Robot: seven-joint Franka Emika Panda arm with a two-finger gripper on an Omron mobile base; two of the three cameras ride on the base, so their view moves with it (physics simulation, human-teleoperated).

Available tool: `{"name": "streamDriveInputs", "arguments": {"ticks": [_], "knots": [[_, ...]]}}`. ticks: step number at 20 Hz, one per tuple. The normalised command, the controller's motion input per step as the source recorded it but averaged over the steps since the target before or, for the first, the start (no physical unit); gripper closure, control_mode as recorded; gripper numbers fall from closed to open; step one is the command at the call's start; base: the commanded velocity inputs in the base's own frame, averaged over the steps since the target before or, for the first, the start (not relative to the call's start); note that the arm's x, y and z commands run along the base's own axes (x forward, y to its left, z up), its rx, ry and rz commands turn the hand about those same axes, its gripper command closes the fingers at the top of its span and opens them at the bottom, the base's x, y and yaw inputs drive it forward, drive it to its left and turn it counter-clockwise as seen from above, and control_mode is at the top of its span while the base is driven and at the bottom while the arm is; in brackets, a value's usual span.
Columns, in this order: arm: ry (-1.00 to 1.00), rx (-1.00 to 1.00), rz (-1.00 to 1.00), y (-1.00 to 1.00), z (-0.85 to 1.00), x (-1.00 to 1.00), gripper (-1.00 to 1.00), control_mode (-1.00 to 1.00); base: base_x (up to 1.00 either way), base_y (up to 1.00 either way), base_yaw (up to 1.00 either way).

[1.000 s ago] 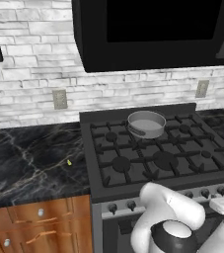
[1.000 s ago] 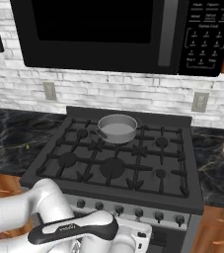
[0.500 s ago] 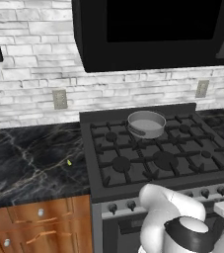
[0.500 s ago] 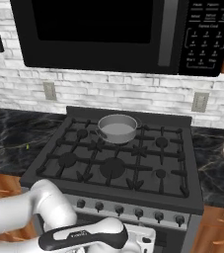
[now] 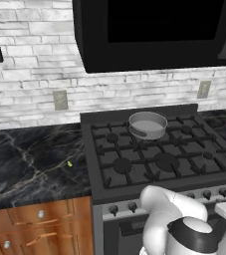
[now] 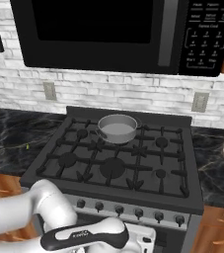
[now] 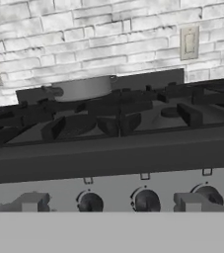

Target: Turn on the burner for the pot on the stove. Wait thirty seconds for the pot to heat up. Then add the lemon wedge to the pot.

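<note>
- Pot (image 6: 117, 128) is sitting on the rear burner, left of centre, on the stove (image 6: 114, 165); it is upright, mouth facing up, short side handle (image 5: 134, 130) sticking out toward the front-left. No blue glow is showing under it, so the burner is judged unlit.
- Handling judgement: rigid metal, moderately heavy, stable on the grates; it is needing no lifting for this task.
- Lemon wedge (image 5: 69, 163) is lying on the dark marble counter (image 5: 30, 164) left of the stove, well apart from the pot. Judged light, soft and slippery; best pinched across its flanks. It is too small to read its long axis.
- Knob row (image 7: 146, 201) is running along the stove's front panel, each knob facing outward toward the hand. Judged stiff, smooth and small; grip across the knob's diameter.
- Gripper (image 7: 111, 203) is hanging low in front of the knobs, fingertips (image 7: 32, 202) spread wide, holding nothing.
- Which knob is serving the pot's burner cannot be told.
</note>
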Motion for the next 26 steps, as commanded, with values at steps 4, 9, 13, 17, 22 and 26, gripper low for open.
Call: {"name": "streamDriveInputs", "arguments": {"ticks": [4, 9, 13, 17, 22, 26], "knots": [[0.0, 0.0, -0.06, 0.16, -0.02, 0.0, -1.0, -1.0, 0.0, 0.0, 0.0], [0.0, 0.0, -0.03, 0.2, 0.0, 0.06, -1.0, -1.0, 0.0, 0.0, 0.0], [0.0, 0.0, -0.02, 0.02, 0.0, 0.11, -1.0, -1.0, 0.0, 0.0, 0.0], [0.0, -0.01, -0.02, 0.0, 0.0, 0.11, -1.0, -1.0, 0.0, 0.0, 0.0], [0.0, 0.0, -0.03, -0.03, -0.02, 0.02, -1.0, -1.0, 0.0, 0.0, 0.0], [0.0, 0.0, 0.0, -0.06, -0.18, 0.07, -1.0, -1.0, 0.0, 0.0, 0.0]]}}
